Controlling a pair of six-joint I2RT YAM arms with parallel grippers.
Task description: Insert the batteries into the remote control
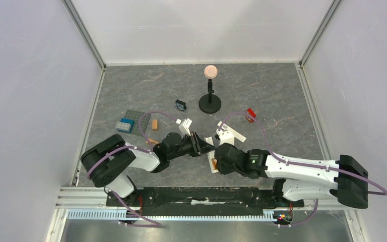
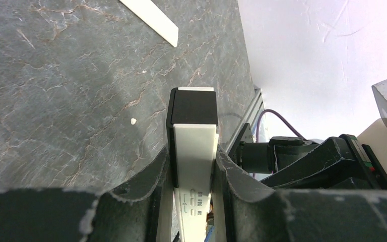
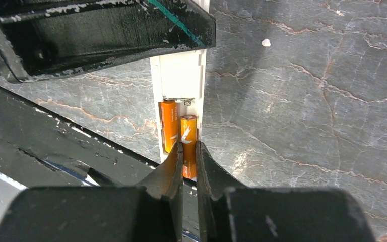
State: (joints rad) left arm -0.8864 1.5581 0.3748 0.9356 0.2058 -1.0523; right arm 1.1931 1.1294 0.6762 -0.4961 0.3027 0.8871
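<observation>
Grey table [image 1: 282, 101] | left gripper [image 2: 192, 154] grips white, black-ended remote [image 2: 191, 108] | right gripper [image 3: 189, 148] pinches orange battery [image 3: 188, 130]

- Table [image 1: 282, 91]: dark grey, stone-patterned top with pale and rust-coloured veins, spanning from wall to wall.
- Back wall [image 1: 201, 25]: plain white panel rising from the table's far edge.
- Left wall [image 1: 25, 101] and right wall [image 1: 368, 75]: plain white panels along the table's two side edges.
- Corner posts [image 1: 83, 33]: slim metal uprights at the table's two far corners.
- Rail [image 1: 75, 194]: ribbed aluminium extrusion along the table's near edge.
- Light: even and diffuse over the table, with soft shadows.
</observation>
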